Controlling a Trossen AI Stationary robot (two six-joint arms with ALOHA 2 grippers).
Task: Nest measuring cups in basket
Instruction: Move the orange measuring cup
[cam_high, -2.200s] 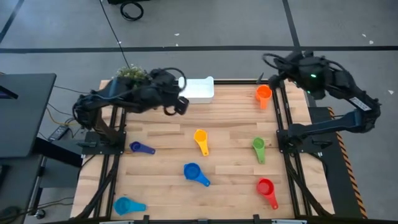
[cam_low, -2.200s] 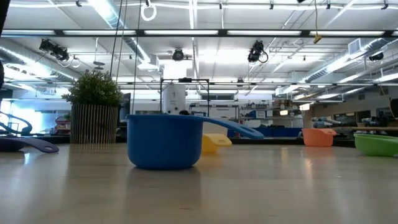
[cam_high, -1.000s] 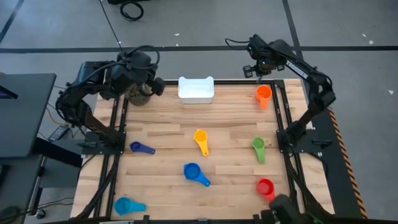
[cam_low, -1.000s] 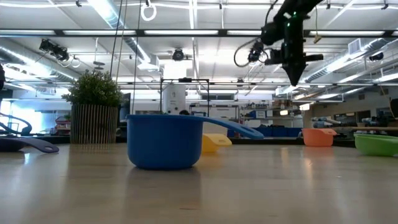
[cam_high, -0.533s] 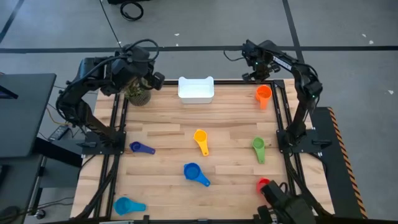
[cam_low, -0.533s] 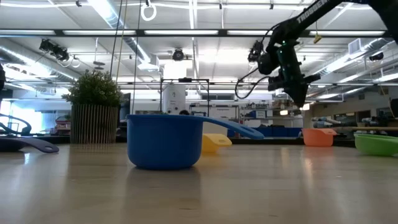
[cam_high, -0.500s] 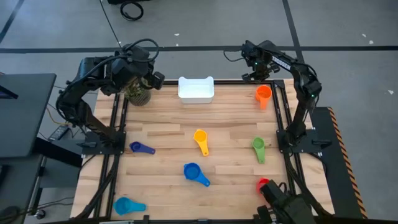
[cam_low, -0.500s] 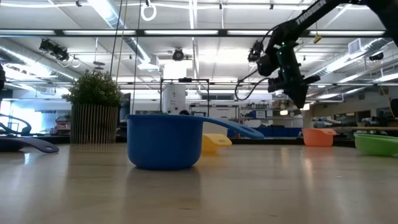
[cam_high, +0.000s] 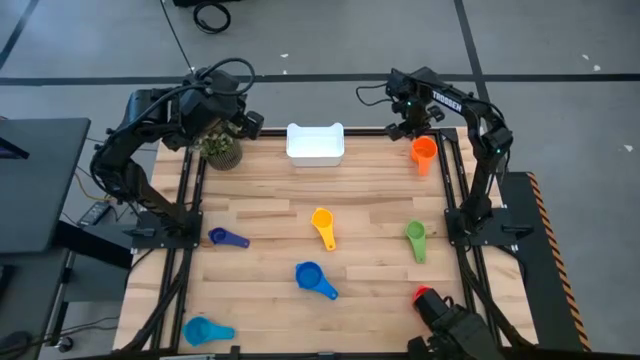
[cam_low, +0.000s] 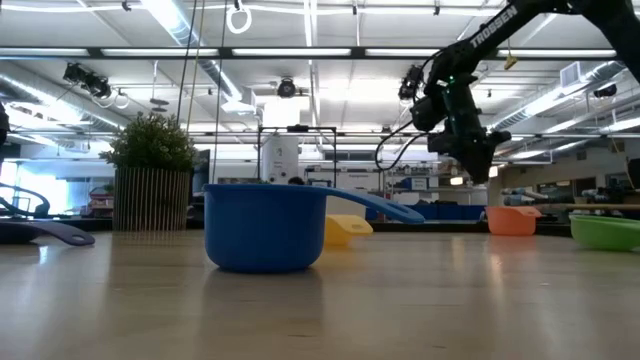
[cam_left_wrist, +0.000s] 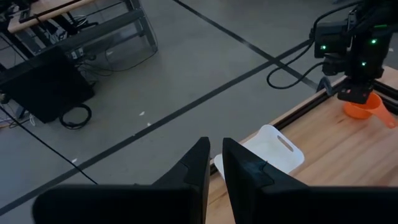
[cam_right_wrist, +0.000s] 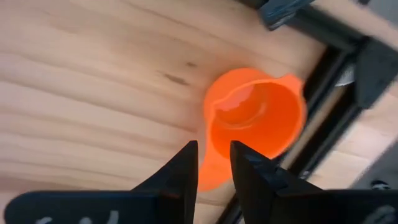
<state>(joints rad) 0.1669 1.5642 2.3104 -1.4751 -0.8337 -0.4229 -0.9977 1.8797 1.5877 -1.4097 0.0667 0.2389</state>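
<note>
The orange measuring cup stands bowl-up on the wooden table at the far right, its handle toward the near edge. My right gripper hangs above it, pointing down, open, clear of the cup. The white basket sits at the far edge's middle. Yellow, green, red and three blue cups lie spread over the table. My left gripper is slightly open, held high at the far left beside the plant.
A potted green plant stands at the table's far left corner. Black frame rails run along the table's sides, one close beside the orange cup. A dark object at the near right covers part of the red cup.
My right gripper has come down toward the orange cup, shifting a little toward the table's left and near edge, and has turned about its own axis. No cup has moved.
</note>
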